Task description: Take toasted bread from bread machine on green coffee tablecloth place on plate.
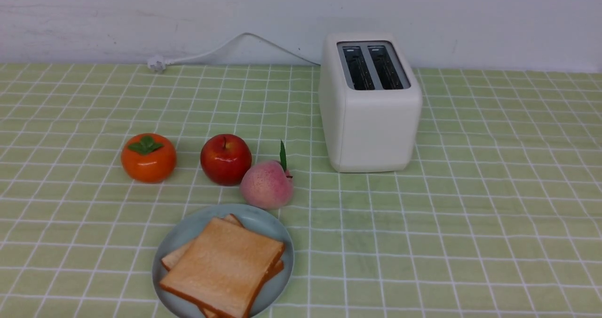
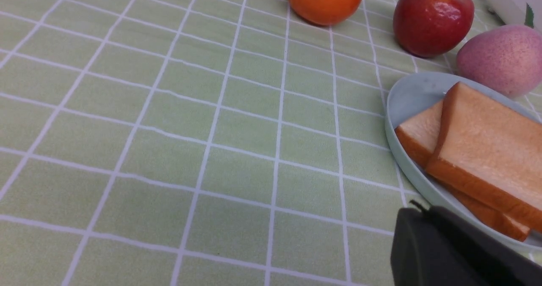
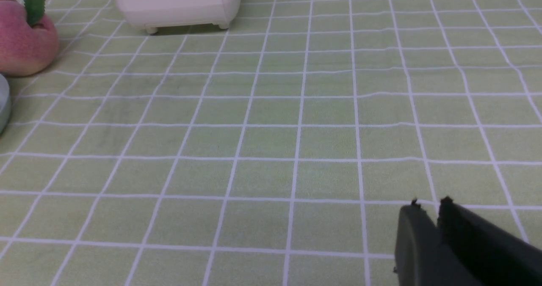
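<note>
Golden-tan toasted bread: both slices stacked on the plate, lower left of the front view.

You appear to be at the closing step: the bread machine, upper right of centre, shows empty slots, so what's left is likely just pulling clear. In its wrist view your left end effector sits shut and empty just beside the plate's rim. Your right end effector, nearly closed with a thin gap, holds nothing and hangs over bare green coffee tablecloth, well apart from the bread.
</note>
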Controlling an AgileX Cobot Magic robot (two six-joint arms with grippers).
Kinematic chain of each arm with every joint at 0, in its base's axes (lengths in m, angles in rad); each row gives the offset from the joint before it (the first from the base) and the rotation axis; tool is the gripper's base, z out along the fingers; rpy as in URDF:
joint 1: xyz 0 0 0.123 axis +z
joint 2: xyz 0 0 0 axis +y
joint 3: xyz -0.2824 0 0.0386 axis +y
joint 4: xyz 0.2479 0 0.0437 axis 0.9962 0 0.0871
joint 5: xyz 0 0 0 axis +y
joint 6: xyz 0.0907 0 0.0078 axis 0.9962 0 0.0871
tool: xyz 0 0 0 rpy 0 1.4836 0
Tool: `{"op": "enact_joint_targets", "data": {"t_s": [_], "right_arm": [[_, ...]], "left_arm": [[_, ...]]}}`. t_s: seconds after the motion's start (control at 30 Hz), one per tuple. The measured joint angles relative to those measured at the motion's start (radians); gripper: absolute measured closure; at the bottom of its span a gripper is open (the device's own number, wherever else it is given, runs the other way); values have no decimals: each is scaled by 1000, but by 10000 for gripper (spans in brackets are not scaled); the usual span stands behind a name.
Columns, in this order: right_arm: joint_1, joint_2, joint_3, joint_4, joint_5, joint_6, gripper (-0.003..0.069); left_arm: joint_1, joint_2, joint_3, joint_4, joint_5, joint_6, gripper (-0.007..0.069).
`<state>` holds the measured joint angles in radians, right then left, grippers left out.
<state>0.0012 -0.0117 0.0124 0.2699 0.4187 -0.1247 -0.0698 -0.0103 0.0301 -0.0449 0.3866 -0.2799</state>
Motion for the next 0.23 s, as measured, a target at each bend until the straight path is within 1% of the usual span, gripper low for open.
{"op": "enact_joint_targets", "data": {"t_s": [0.23], "right_arm": [[0,0,0,0,0,0,576]], "left_arm": [[0,0,0,0,0,0,628]]}}
